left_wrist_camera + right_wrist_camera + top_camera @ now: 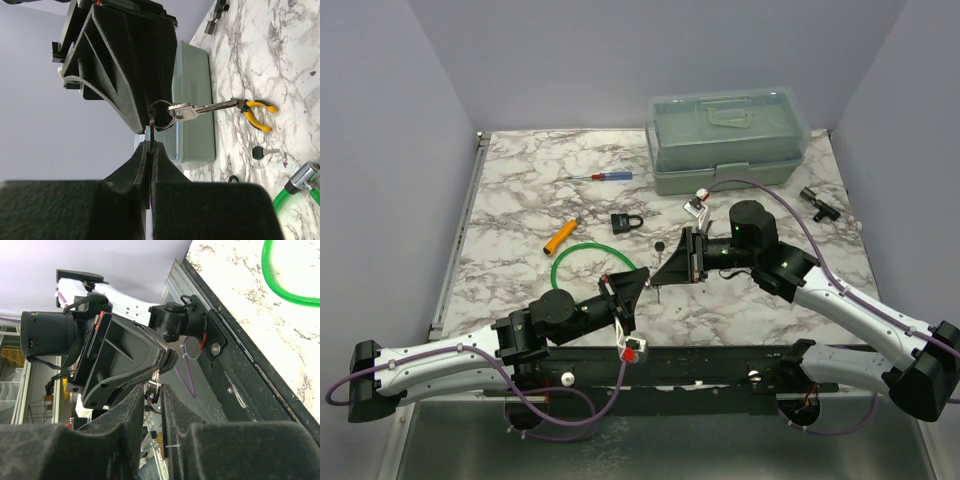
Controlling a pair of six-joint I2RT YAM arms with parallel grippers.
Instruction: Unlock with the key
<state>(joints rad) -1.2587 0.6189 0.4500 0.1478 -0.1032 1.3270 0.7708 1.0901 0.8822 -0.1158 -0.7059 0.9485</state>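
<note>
My left gripper (643, 273) (150, 142) is shut on a metal key ring (161, 115), held above the table's near middle. A plain silver key (200, 108) hangs from the ring. My right gripper (658, 279) (154, 390) meets it tip to tip, and its jaws stand narrowly apart around the ring and key head (153, 389). A tiny key with a dark round head (662, 246) (258, 152) lies loose on the marble table. A black padlock (627, 222) sits just behind it.
A green-grey toolbox (728, 135) stands at the back right. A red-and-blue screwdriver (605, 176), an orange tool (563, 236) and a green cable loop (575, 255) lie to the left. Yellow-handled pliers (257, 114) lie near the dark key. A black part (817, 203) lies far right.
</note>
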